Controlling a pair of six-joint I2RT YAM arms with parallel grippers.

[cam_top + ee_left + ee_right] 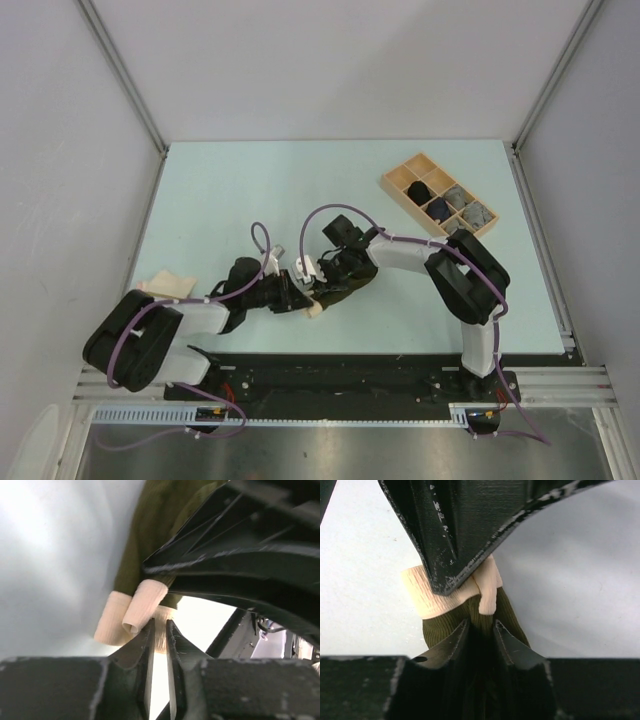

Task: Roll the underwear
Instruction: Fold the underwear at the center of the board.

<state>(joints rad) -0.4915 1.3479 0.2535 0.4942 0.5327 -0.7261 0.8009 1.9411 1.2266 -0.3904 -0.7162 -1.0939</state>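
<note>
The dark olive green ribbed underwear [512, 614] is lying bunched on the pale surface [250, 190] near its front edge, where both arms are meeting. The right gripper [481, 625] is pinching the olive cloth, which is filling the narrow gap between its fingers [454, 647]. The left gripper [160, 625] is standing at the rolled cream waistband [142, 607], its fingers [145, 652] narrowly apart; whether they are gripping it I cannot tell. A pale beige cloth garment [168, 284] is lying at the left edge. The light wooden compartment tray [395, 180] is sitting far right, holding rolled dark and grey garments [438, 208].
</note>
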